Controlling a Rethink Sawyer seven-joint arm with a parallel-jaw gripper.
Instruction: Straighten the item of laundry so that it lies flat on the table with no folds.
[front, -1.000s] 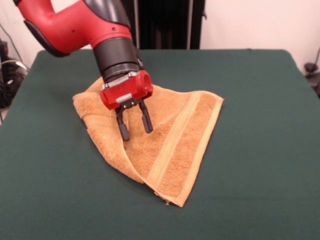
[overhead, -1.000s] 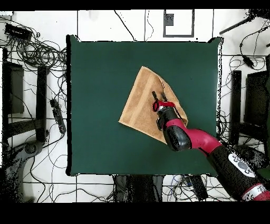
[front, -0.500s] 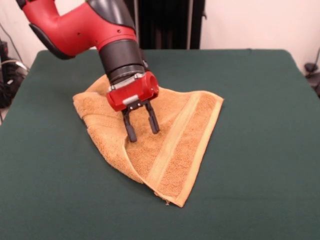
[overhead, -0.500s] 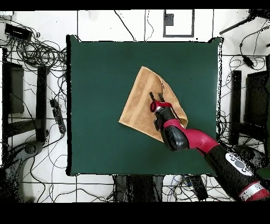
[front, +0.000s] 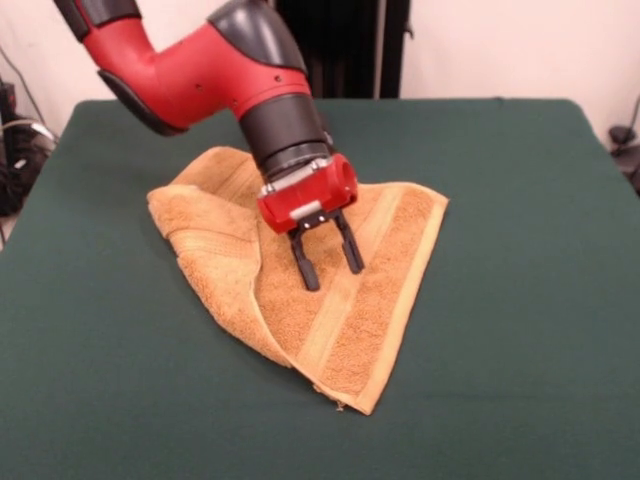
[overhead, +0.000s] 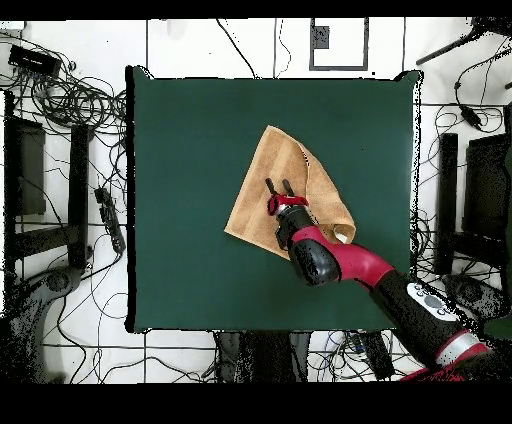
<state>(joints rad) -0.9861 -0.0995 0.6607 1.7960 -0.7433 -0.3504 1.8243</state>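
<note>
The item of laundry (front: 370, 290), an orange-tan towel with a paler band, lies folded over itself on the green table (front: 520, 200), roughly triangular with bunched layers at its left. The overhead view shows the towel (overhead: 262, 165) near the table's (overhead: 190, 140) middle. My gripper (front: 332, 263) hangs open just above the towel's middle, over the pale band, with nothing between its fingers. From above, the gripper (overhead: 278, 186) points toward the table's far side.
Cables (overhead: 70, 100) and dark stands (overhead: 45, 190) lie on the floor around the table. A black frame (front: 340, 45) stands behind the table's far edge.
The gripper has moved rightward across the towel in the front view, from its left part to over the pale band, staying open. The towel has not shifted.
</note>
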